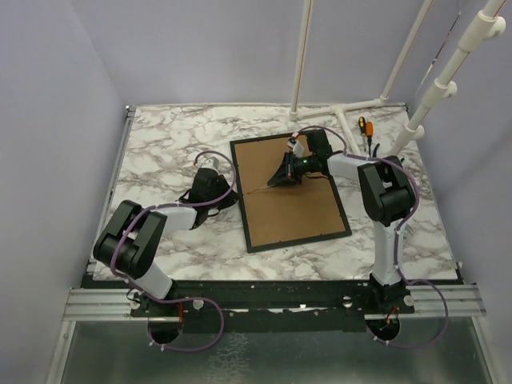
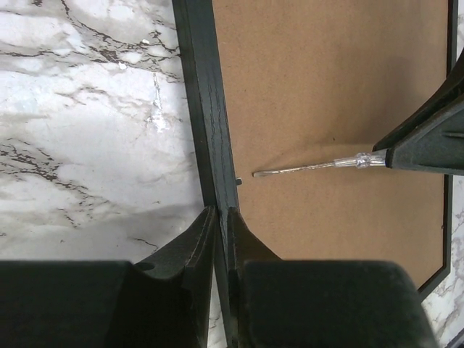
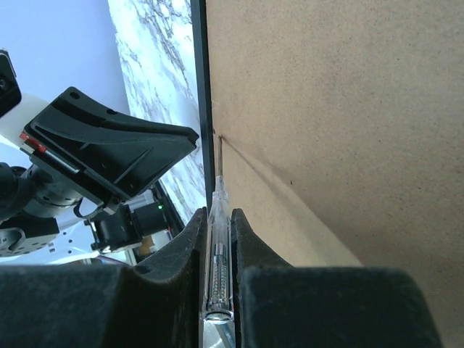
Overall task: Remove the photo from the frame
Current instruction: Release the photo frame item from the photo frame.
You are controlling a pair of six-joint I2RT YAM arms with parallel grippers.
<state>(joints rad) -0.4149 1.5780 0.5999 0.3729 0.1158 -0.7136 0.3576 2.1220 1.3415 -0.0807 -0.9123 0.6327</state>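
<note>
The frame lies face down on the marble table, its brown fibreboard back up inside the thin black border. The photo is hidden under that back. My left gripper is nearly shut at the frame's left border, both fingertips together over it; the top view shows this gripper at that edge. My right gripper is over the back, shut on a clear-handled screwdriver. The screwdriver's thin blade lies low over the board, its tip close to a small metal tab at the left border.
Two more screwdrivers, one with an orange handle, stand at the back right by the foot of a white pipe stand. The right arm rises beside the frame's right edge. The left arm lies across the marble to the left.
</note>
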